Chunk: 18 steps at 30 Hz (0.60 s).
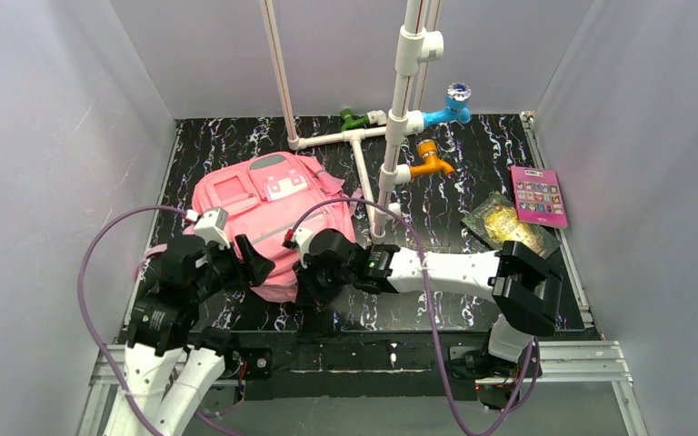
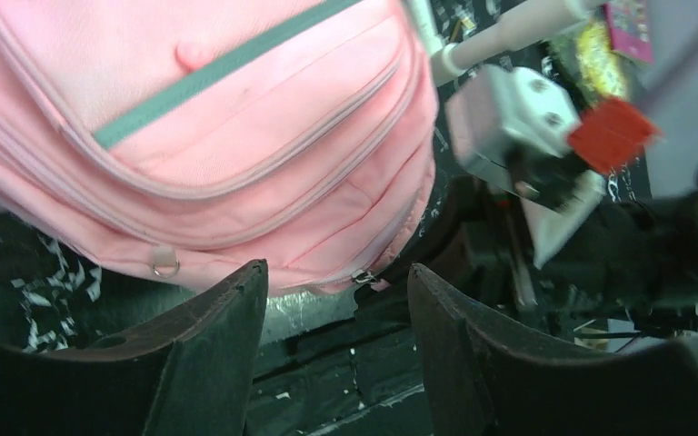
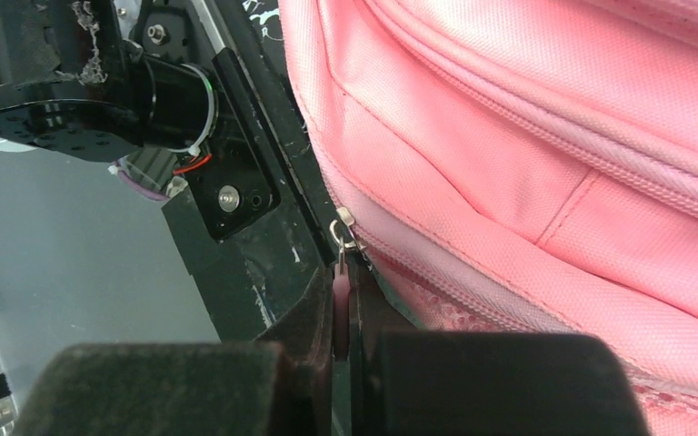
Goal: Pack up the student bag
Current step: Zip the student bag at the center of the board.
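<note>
Black marbled desk (image 1: pixel 473 173), white walls on three sides. Student bag (image 1: pixel 268 213) lies flat on the left half of the desk, front pockets up, its near end right at the two sets of jaws and its far right corner just beside the white pipe frame (image 1: pixel 363 136). Frame stands mid-desk and carries three taps: blue tap (image 1: pixel 445 109), orange tap (image 1: pixel 429 163), green tap (image 1: pixel 354 118).

Right arm (image 1: pixel 454 268) reaches leftward across the near desk to the bag's near edge. Left arm (image 1: pixel 159 318) comes up from the near left corner, its wrist just beside the bag's near left side.

A book and a packet sit on the right side of the desk, well apart from the bag: pink book (image 1: pixel 539 195) by the right wall, clear plastic packet with yellow contents just beside it and nearer the arms, the two touching or overlapping, can't tell which.

Left jaws released, spread wide, nothing between them, hanging over the bag's bottom edge in the left wrist view. Grey-green stripe (image 2: pixel 218 73) runs diagonally across the pocket there. White-pink patch (image 1: pixel 284 189) sits on the bag's far pocket.

Right jaws clenched on the pink zip pull (image 3: pixel 340 304), which hangs from a metal slider (image 3: pixel 344 222) on the bag's lower seam. Small metal ring (image 2: pixel 164 265) on the bag's bottom edge, near the left jaws, not touching
</note>
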Each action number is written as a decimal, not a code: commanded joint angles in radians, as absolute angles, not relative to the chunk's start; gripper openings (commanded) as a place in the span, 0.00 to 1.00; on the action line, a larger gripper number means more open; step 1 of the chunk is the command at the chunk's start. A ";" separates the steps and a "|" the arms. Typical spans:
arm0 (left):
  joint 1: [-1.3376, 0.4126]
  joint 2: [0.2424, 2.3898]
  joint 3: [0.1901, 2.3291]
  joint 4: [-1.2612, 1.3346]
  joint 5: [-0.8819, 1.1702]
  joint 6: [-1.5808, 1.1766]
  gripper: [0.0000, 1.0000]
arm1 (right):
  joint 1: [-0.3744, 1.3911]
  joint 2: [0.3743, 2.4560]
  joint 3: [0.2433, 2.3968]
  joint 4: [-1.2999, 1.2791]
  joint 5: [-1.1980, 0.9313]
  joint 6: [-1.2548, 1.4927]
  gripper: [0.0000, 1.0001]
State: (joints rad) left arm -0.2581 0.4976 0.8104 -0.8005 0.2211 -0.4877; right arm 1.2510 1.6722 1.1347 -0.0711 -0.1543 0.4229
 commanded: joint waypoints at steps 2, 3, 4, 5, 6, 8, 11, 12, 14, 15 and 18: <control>-0.282 0.428 0.920 -0.762 0.232 -0.268 0.56 | 1.239 1.541 1.174 -0.058 -0.281 0.442 0.01; -0.295 0.432 0.936 -0.754 0.255 -0.226 0.56 | 1.236 1.532 1.178 -0.062 -0.295 0.442 0.01; -0.318 0.435 0.940 -0.747 0.310 -0.153 0.57 | 1.227 1.525 1.189 -0.066 -0.307 0.442 0.01; -0.349 0.435 0.936 -0.748 0.379 -0.067 0.58 | 1.220 1.521 1.219 -0.076 -0.324 0.442 0.01; -0.385 0.428 0.924 -0.773 0.458 0.085 0.60 | 1.212 1.519 1.255 -0.097 -0.337 0.441 0.01; -0.424 0.385 0.860 -0.794 0.541 0.384 0.69 | 1.204 1.545 1.339 -0.144 -0.374 0.414 0.01; -0.449 0.405 0.806 -0.840 0.551 0.535 0.68 | 1.205 1.567 1.368 -0.176 -0.387 0.401 0.01; -0.456 0.401 0.762 -0.828 0.538 0.551 0.66 | 1.204 1.561 1.365 -0.166 -0.388 0.409 0.01; -0.462 0.377 0.693 -0.735 0.455 0.527 0.55 | 1.204 1.553 1.356 -0.145 -0.389 0.419 0.01; -0.462 0.364 0.672 -0.678 0.456 0.517 0.54 | 1.204 1.554 1.354 -0.139 -0.394 0.423 0.01; -0.468 0.379 0.644 -0.640 0.492 0.517 0.50 | 1.204 1.567 1.356 -0.126 -0.404 0.430 0.01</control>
State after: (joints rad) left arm -0.4557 0.3790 0.6727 -0.7185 0.4744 0.4999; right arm 1.1980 1.5932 1.2938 -0.2729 -0.3183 0.4179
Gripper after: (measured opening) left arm 0.524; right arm 0.077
